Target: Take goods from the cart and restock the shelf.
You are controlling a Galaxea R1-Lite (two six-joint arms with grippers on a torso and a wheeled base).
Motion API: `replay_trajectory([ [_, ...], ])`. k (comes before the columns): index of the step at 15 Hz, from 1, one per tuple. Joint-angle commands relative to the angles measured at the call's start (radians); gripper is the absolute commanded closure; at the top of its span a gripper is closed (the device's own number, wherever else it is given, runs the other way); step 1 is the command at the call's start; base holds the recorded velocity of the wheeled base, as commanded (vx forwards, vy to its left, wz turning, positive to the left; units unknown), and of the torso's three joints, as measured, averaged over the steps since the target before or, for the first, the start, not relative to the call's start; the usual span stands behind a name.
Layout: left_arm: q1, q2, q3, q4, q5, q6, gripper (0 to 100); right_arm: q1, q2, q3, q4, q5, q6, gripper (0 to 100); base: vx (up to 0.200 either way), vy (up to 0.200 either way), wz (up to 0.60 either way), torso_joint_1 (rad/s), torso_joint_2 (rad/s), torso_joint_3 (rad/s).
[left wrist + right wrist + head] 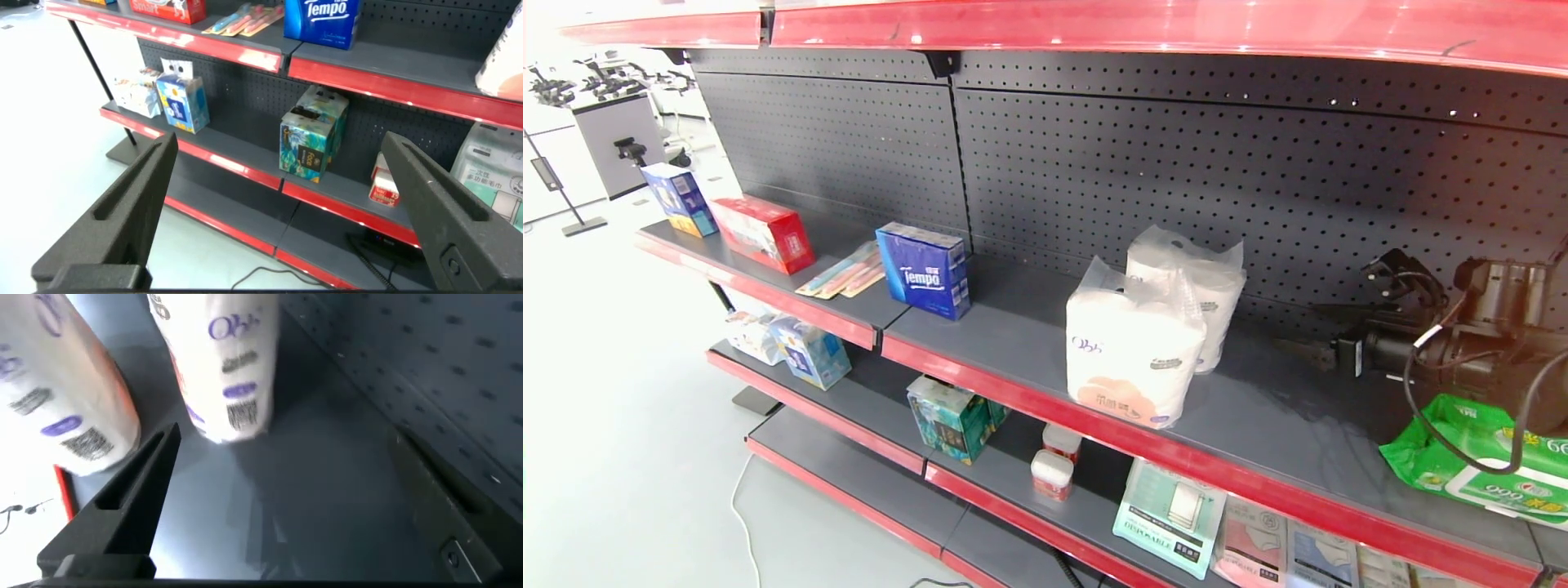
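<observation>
Now wide open and empty: left gripper (278,140), right gripper (286,434). Upright at mid-frame on the shelf (1013,327), two white tissue packs (1131,359), near the right gripper; lower right, green wipes pack (1445,457).

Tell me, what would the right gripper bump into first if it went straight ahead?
Probably the rear pack of paper rolls, standing on the shelf ahead of the open right gripper, though depth is unclear.

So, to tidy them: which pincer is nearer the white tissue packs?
Right. The right pincer sits just beside the tissue packs on their shelf; the left pincer hangs back, facing lower shelves.
</observation>
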Motion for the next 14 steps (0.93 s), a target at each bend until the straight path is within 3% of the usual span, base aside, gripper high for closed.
replay_trajectory([
  [1, 0.0, 0.0, 0.0, 0.0, 0.001, 0.0, 0, -0.014, -0.123, 0.072, 0.0, -0.008, 0.006, 0, 0.0, 0.0, 0.0, 0.0, 0.0, 0.0],
  [4, 0.0, 0.0, 0.0, 0.0, 0.001, 0.0, 0, -0.033, -0.238, 0.182, 0.006, -0.065, 0.016, 0, 0.0, 0.0, 0.0, 0.0, 0.0, 0.0],
  [9, 0.0, 0.0, 0.0, 0.0, 0.001, 0.0, 0, -0.022, -0.541, 0.391, 0.006, -0.343, 0.246, 0, 0.0, 0.0, 0.0, 0.0, 0.0, 0.0],
  [11, 0.0, 0.0, 0.0, 0.0, 0.001, 0.0, 0, -0.011, -0.653, 0.454, 0.012, -0.47, 0.317, 0, 0.0, 0.0, 0.0, 0.0, 0.0, 0.0],
  [13, 0.0, 0.0, 0.0, 0.0, 0.001, 0.0, 0, -0.013, -0.822, 0.566, 0.091, -0.734, 0.338, 0, 0.0, 0.0, 0.0, 0.0, 0.0, 0.0],
  [14, 0.0, 0.0, 0.0, -0.001, 0.001, 0.0, 0, -0.013, -0.873, 0.584, 0.129, -0.789, 0.338, 0, 0.0, 0.0, 0.0, 0.0, 0.0, 0.0],
])
